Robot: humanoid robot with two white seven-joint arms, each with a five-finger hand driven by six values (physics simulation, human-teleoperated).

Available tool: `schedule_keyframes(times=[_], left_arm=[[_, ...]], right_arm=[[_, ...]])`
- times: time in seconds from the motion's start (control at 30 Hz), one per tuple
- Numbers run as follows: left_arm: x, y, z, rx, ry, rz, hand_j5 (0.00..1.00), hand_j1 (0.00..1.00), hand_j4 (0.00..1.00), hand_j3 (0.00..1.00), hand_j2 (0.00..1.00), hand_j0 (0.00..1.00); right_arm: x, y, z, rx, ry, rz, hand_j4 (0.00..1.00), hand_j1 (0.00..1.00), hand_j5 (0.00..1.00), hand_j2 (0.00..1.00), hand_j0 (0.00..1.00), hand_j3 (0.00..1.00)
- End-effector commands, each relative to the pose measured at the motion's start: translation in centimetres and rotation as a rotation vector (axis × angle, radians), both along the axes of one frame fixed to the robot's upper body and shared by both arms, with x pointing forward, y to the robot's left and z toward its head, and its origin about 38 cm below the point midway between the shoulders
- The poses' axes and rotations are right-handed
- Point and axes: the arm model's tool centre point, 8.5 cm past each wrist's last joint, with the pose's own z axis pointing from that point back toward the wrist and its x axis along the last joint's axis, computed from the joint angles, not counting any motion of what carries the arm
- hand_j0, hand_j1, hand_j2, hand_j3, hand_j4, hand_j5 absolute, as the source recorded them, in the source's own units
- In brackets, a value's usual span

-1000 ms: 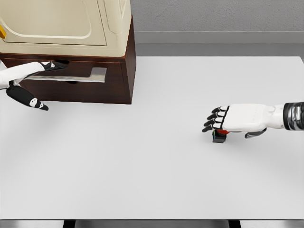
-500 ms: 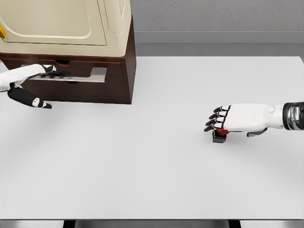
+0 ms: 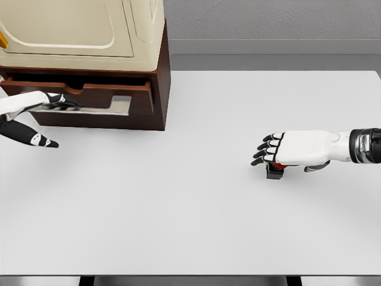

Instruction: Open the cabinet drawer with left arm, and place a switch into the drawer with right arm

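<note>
The dark wooden cabinet (image 3: 162, 71) stands at the table's back left. Its drawer (image 3: 128, 92) is pulled out a little, with a dark gap along its top. My left hand (image 3: 50, 116) comes in from the left edge; its fingers (image 3: 64, 102) hook onto the silver drawer handle (image 3: 101, 107) and the thumb points down and away. The switch (image 3: 274, 173), a small black box with a red top, sits on the table at the right. My right hand (image 3: 284, 158) hovers flat just over it, fingers spread, covering most of it.
A cream-coloured appliance (image 3: 77, 30) sits on top of the cabinet. The white table (image 3: 190, 226) stretches between the cabinet and the switch. A grey wall runs behind the table's far edge.
The drawer has slid out toward me with my left hand on its handle; the hand has moved down and left. The right hand stays over the switch, barely shifted.
</note>
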Motion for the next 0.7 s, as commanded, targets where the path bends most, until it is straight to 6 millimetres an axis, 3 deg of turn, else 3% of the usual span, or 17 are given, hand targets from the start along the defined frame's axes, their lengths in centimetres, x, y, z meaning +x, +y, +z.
schedule_keyframes(times=[0.0, 0.67], left_arm=[[-0.3, -0.2, 0.3, -0.037, 0.019, -0.016, 0.86, 0.86, 0.86, 0.86, 0.86, 0.86], [-1.5, -1.0, 0.3, -0.091, 0.107, -0.156, 0.86, 0.86, 0.86, 0.86, 0.86, 0.86]], right_arm=[[0.0, 0.1, 0.0, 0.005, 0.003, -0.001, 1.00, 1.00, 1.00, 1.00, 1.00, 1.00], [0.0, 0.4, -0.7, -0.011, 0.008, 0.007, 1.00, 1.00, 1.00, 1.00, 1.00, 1.00]])
